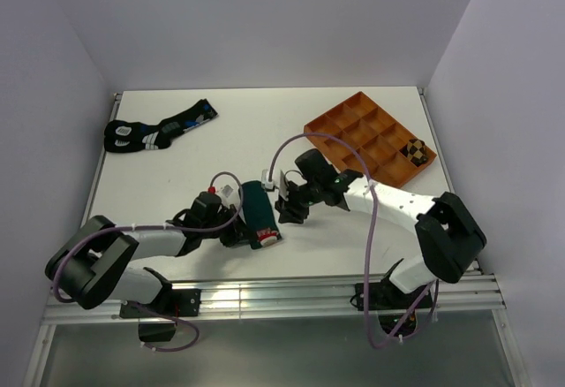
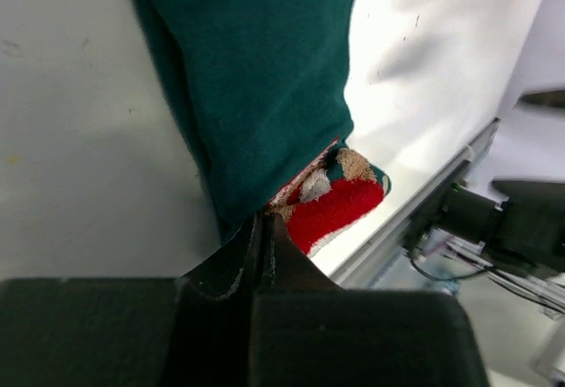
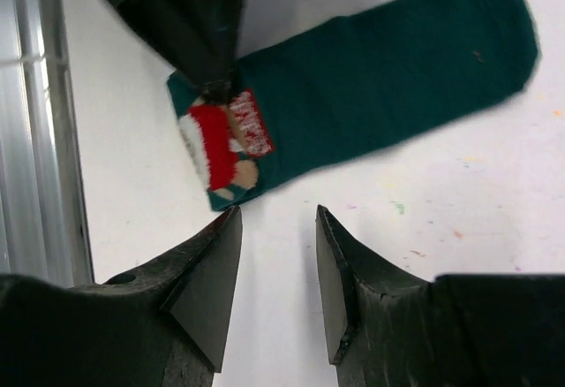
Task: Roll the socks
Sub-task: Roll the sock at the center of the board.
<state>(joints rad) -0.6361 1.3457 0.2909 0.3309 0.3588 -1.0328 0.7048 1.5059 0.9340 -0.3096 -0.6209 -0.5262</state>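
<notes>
The dark teal sock [image 1: 257, 208] lies flat on the white table, its cuff end with the red-and-white figure [image 1: 266, 238] toward the near edge. In the left wrist view the teal sock [image 2: 256, 78] fills the top. My left gripper [image 2: 264, 220] is shut, its tips pinching the sock's edge beside the red figure [image 2: 340, 210]. In the right wrist view the sock [image 3: 380, 87] stretches to the upper right. My right gripper [image 3: 277, 216] stands open just off the cuff corner, with bare table between its fingers. The brown-and-black checkered sock [image 1: 416, 151] sits in the orange tray.
The orange compartment tray [image 1: 362, 132] stands at the back right. A black sock pair with blue and white marks [image 1: 159, 129] lies at the back left. The metal rail [image 1: 291, 299] runs along the table's near edge, close to the cuff.
</notes>
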